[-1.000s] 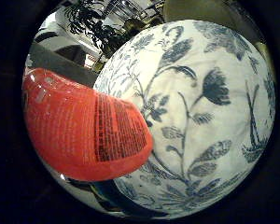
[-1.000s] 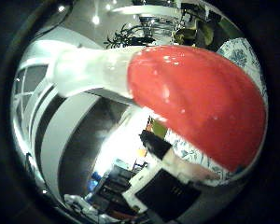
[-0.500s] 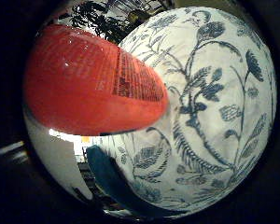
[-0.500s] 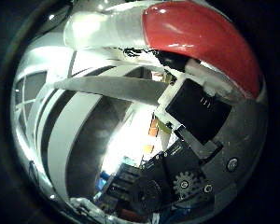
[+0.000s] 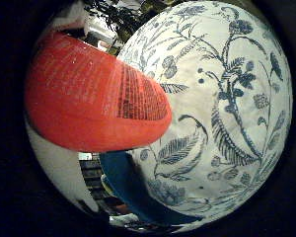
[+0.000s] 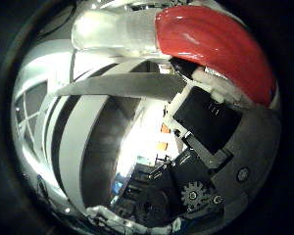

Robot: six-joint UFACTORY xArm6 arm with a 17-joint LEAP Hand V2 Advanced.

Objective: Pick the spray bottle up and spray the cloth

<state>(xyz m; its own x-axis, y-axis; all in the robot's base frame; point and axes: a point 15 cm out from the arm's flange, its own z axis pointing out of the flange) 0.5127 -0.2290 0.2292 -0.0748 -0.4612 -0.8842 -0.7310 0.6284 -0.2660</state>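
Observation:
The spray bottle [image 5: 93,106] is red with small white print on its side, and it sits very close to my palm. In the thumb side view its red body [image 6: 215,44] runs into a pale translucent spray head [image 6: 112,32]. My right hand [image 6: 206,142] shows as black and white parts with a small gear, its fingers curled up against the red body. The cloth [image 5: 227,113] is white with a blue leaf and flower pattern. It fills most of the little finger side view, just beyond the bottle.
A dark blue object [image 5: 133,190] lies along the cloth's edge, below the bottle. Past the bottle, the thumb side view shows a room with pale beams [image 6: 112,85] and bright windows. Dark plants [image 5: 113,12] stand behind the cloth.
Both views have shifted, so the camera moved. The cloth and bottle still fill most of the little finger side view. In the thumb side view, the fingers have come in against the bottle.

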